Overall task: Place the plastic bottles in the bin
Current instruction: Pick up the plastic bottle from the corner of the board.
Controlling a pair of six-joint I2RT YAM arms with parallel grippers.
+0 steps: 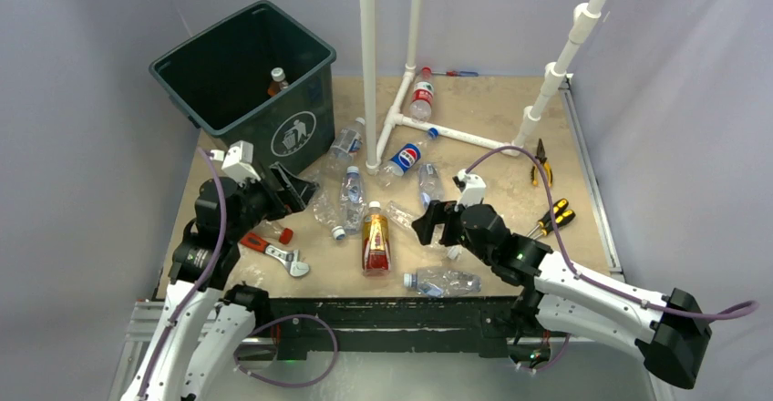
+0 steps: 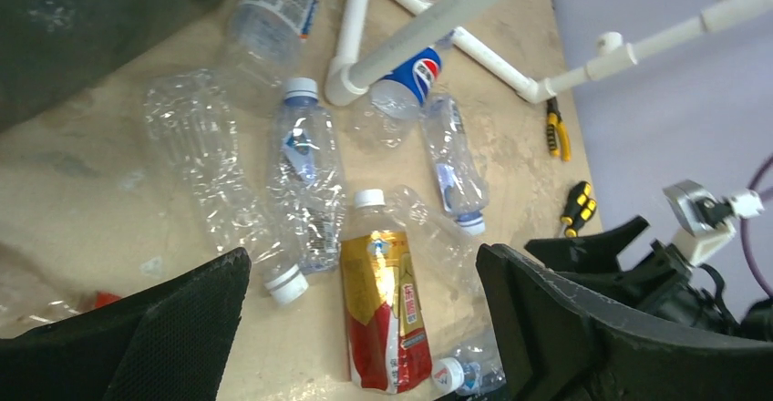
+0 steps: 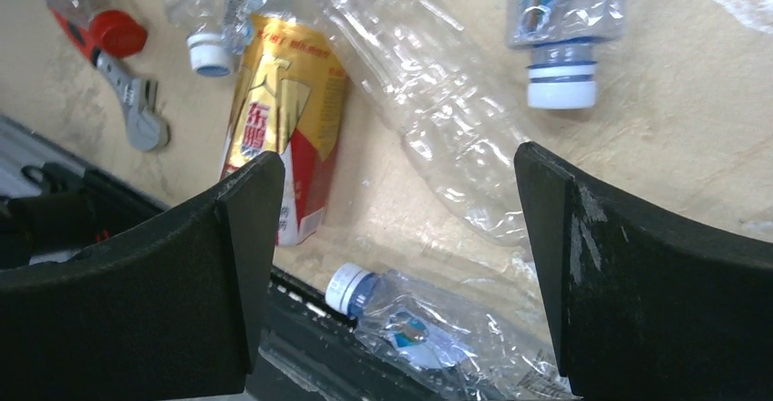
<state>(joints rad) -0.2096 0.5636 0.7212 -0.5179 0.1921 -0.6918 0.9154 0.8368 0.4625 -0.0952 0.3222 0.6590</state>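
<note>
Bottles (image 1: 376,244) between left gripper (image 1: 296,191) and right gripper (image 1: 433,226)

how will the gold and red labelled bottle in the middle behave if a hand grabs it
The gold and red labelled bottle probably dents when squeezed: its label looks creased. It is likely light, as no liquid shows, though the label hides much. Lying on its side, it may roll if nudged.

One bin (image 1: 305,128). Eleven plastic bottles (image 1: 353,196), as far as can be counted: one brown bottle (image 1: 277,80) inside the bin, ten outside it. One wrench (image 1: 278,255), one pliers (image 1: 541,162), one yellow-and-black-handled tool (image 1: 553,216), one screwdriver (image 1: 456,73).
</note>
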